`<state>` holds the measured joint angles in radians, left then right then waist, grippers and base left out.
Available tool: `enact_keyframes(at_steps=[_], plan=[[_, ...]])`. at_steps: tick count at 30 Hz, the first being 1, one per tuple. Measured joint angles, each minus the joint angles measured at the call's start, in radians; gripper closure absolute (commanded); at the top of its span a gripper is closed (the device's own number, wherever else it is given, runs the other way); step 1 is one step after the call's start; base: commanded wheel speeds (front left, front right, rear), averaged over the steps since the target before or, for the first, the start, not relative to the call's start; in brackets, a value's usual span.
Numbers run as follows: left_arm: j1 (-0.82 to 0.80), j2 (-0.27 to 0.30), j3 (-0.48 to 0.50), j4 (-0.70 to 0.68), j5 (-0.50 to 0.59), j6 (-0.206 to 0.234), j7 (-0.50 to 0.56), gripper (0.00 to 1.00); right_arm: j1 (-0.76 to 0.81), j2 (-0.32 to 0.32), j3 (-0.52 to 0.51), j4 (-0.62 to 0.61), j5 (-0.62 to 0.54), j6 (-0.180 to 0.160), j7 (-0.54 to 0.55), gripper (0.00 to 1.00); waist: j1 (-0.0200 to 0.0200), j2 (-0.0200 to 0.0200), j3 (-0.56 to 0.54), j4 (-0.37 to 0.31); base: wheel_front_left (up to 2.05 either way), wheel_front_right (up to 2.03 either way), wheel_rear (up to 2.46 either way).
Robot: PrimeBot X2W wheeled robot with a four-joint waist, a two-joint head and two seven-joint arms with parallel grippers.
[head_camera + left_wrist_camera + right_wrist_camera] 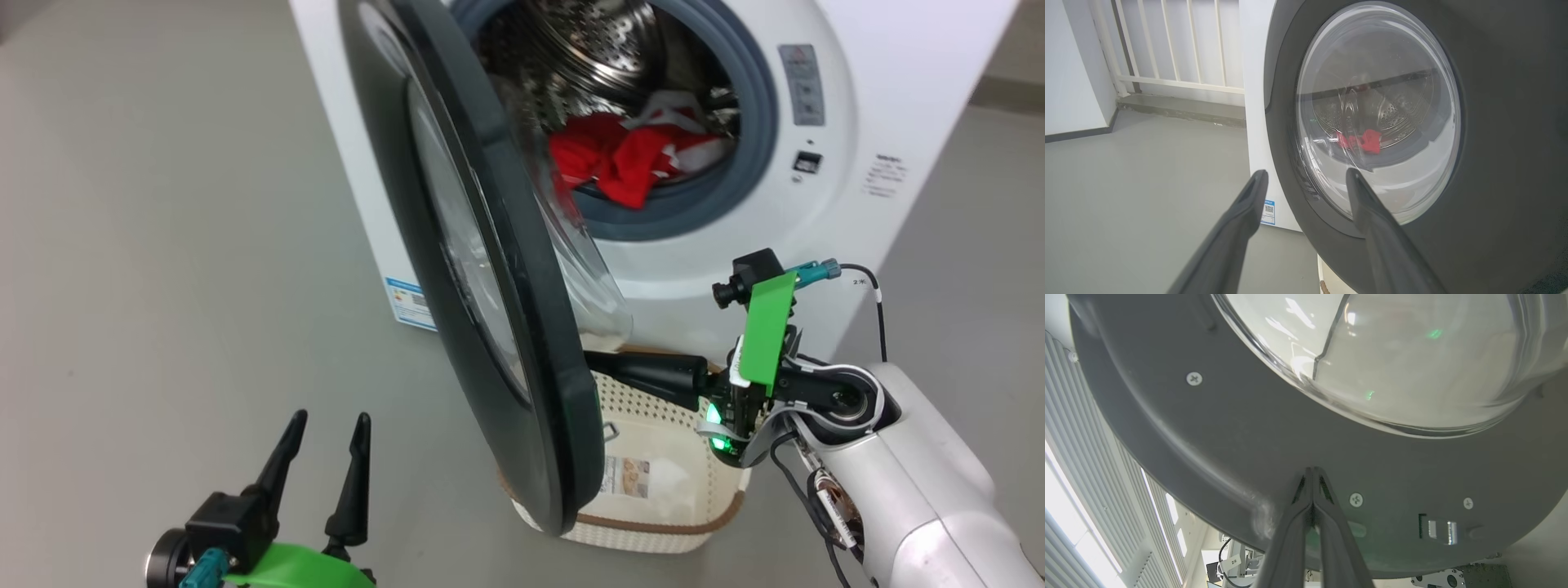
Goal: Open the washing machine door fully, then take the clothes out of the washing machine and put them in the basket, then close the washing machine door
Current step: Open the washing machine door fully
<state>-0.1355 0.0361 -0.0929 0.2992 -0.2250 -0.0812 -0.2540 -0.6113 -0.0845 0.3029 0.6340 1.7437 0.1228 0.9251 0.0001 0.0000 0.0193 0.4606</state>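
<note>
The washing machine [824, 220] stands with its door [522, 269] partly open, edge-on to me. Red and white clothes [629, 159] lie in the steel drum. The cream basket [653, 527] sits on the floor under the door's lower edge. My right gripper [591, 360] is shut, empty, and reaches left over the basket. Its tips touch the door's grey inner rim [1412, 465], just below the glass bowl [1392, 355]. My left gripper [331, 418] hangs open and empty at the lower left, facing the door's outer face [1494, 163]. The clothes [1363, 141] show through the window.
Grey floor [163, 245] spreads wide to the left of the machine. A white railing [1167, 41] and a low step run along the wall behind it. A blue-edged label [408, 302] is stuck low on the machine's side. A black cable [878, 302] loops off my right wrist.
</note>
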Motion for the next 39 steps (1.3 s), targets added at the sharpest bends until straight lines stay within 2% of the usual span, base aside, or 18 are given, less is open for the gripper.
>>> enact_keyframes(at_steps=[9,25,38,39], plan=[[0.02,0.004,0.028,-0.018,-0.016,0.0,0.0,0.0,0.008,0.014,0.041,-0.002,-0.006,0.0,0.0,1.0,0.0,0.0,-0.025,0.058,0.0,0.0,0.0],[0.049,0.004,0.029,-0.08,-0.042,0.023,0.0,0.0,-0.055,0.013,0.192,0.003,0.052,0.0,-0.012,1.0,0.0,0.0,0.007,0.079,0.0,0.0,0.0],[0.059,0.004,0.02,-0.084,-0.053,0.037,0.0,0.0,-0.07,0.015,0.219,0.01,0.067,0.0,-0.067,1.0,0.0,0.0,0.006,0.076,0.0,0.0,0.0],[0.059,0.004,0.017,-0.081,-0.053,0.037,0.0,0.0,-0.07,0.017,0.212,0.01,0.061,0.0,-0.078,0.92,0.0,0.0,0.004,0.074,0.0,0.0,0.0]])
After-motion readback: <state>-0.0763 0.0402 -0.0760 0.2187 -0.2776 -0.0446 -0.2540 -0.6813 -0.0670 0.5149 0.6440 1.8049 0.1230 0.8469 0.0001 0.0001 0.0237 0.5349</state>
